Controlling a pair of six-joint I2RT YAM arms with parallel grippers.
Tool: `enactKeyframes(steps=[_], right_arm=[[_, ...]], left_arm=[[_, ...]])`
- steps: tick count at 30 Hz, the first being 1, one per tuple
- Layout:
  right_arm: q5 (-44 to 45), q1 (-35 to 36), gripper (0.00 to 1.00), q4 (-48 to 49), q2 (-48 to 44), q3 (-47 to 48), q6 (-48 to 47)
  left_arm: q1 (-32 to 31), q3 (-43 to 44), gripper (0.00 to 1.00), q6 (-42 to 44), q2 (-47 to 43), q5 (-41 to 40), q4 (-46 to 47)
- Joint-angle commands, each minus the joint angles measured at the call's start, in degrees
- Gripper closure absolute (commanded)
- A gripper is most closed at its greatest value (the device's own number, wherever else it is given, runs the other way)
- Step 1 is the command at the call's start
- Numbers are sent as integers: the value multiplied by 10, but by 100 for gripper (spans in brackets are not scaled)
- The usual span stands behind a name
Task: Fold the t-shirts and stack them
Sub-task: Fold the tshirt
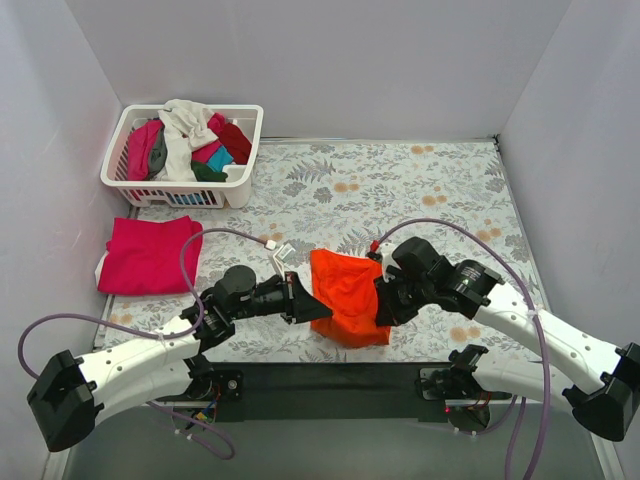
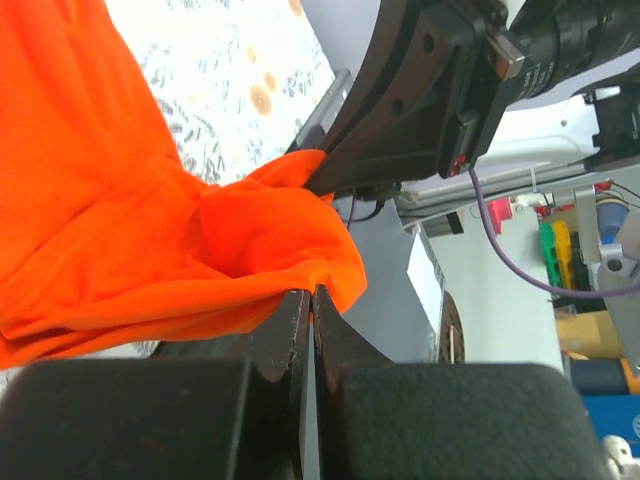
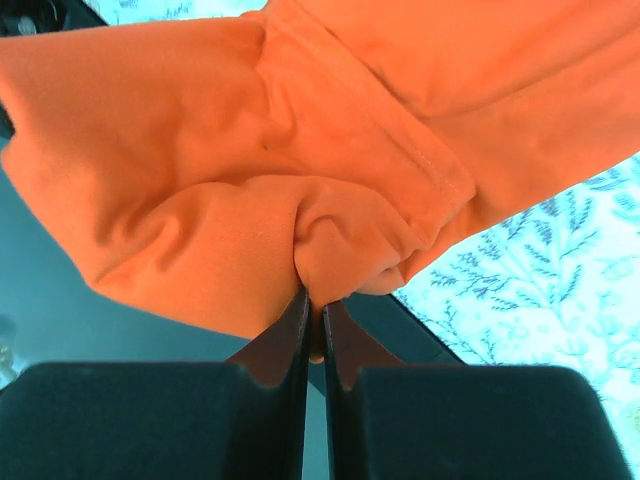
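Left fingers [image 2: 280, 345] and right fingers [image 3: 285, 338], each closed tight on the orange t-shirt [image 1: 347, 290]; we judge it light, limp; pinch hems.

Your left arm [image 1: 140, 362] and right arm [image 1: 545, 335] wear white shells with black joints and black caps at the shoulder ends. Your left gripper [image 1: 322, 312] and right gripper [image 1: 380, 306] are black all over, with flat, tapering fingers [image 2: 284, 345] and a blocky housing behind them. A purple cable [image 1: 185, 262] loops out from behind each gripper and runs back along its arm. Both bases sit on a black plate [image 1: 330, 385].
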Motion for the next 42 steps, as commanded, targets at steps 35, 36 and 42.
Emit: enactKeyframes(steps=[35,36,42], right_arm=[[77,-163,99,87,157,76,-111],[75,-165,99,91,163,77,-113],[75,-177,99,105,209,80,-122]], left_arm=[[155,110,100,78,234,75,118],[157,111,100,79,241,77,122],[174,120,100,77,302,89,147]])
